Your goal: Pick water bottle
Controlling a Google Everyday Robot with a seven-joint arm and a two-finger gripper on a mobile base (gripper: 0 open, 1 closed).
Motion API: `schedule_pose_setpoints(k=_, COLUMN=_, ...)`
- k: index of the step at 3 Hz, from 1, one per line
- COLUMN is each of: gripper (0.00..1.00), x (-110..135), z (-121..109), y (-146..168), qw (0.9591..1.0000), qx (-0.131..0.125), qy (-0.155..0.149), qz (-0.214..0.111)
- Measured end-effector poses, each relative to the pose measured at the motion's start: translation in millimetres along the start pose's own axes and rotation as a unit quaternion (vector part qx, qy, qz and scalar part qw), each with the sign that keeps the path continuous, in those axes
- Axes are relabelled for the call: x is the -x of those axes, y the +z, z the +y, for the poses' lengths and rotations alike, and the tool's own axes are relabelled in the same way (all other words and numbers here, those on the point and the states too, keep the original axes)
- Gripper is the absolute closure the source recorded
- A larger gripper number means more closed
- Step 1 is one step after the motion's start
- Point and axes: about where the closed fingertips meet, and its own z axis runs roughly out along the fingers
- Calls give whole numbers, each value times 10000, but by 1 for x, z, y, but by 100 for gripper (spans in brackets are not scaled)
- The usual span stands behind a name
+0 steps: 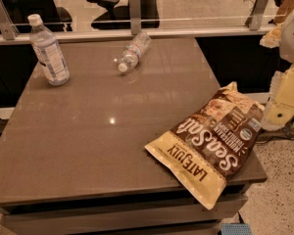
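The water bottle (134, 51) is small, slim and clear with a white cap. It lies on its side at the far middle of the brown table (88, 131), cap pointing toward the near left. My gripper (283, 102) shows as pale yellow and white parts at the right edge of the view, off the table's right side and beyond the chip bag. It is well to the right of the water bottle and holds nothing that I can see.
A larger, taller bottle (48, 50) with a blue-and-white label stands upright at the far left. A big yellow and brown chip bag (210, 141) lies at the near right corner, overhanging the edge. A glass rail (137, 28) runs behind the table.
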Motion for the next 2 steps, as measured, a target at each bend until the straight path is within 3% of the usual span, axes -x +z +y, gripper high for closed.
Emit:
schedule_pose_setpoints(k=1, gripper=0, x=0, z=0, y=0, qw=10000, qx=-1, qy=0, qz=0)
schedule_pose_setpoints(k=2, gripper=0, x=9, z=-12, y=-2, qw=9992, qx=-62, qy=-329, qz=-208)
